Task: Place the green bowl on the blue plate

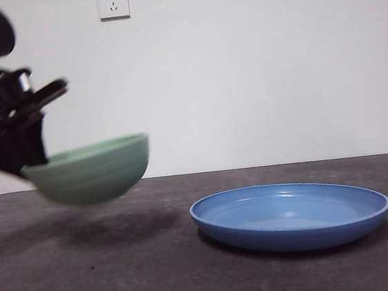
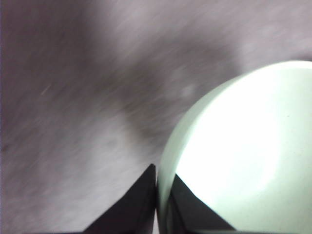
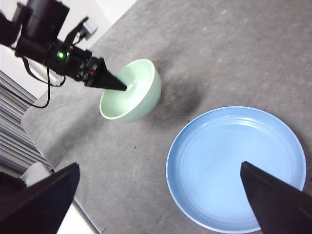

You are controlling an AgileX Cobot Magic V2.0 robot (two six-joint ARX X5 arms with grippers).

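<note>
Nearest me, the blue plate [image 1: 291, 216] is lying flat on the grey table [image 1: 90, 281]. Beside it, clear of the surface and tilted, the green bowl [image 1: 92, 171] is hanging from my left gripper [image 2: 157, 195], its jaws pinching the rim. My right gripper [image 3: 161, 195] is waiting above the plate, jaws spread wide, gripping nothing.

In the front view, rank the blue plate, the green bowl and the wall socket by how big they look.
1. blue plate, widest.
2. green bowl, narrower but taller, gripped by the left tool.
3. wall socket, smallest, though farthest away.
</note>
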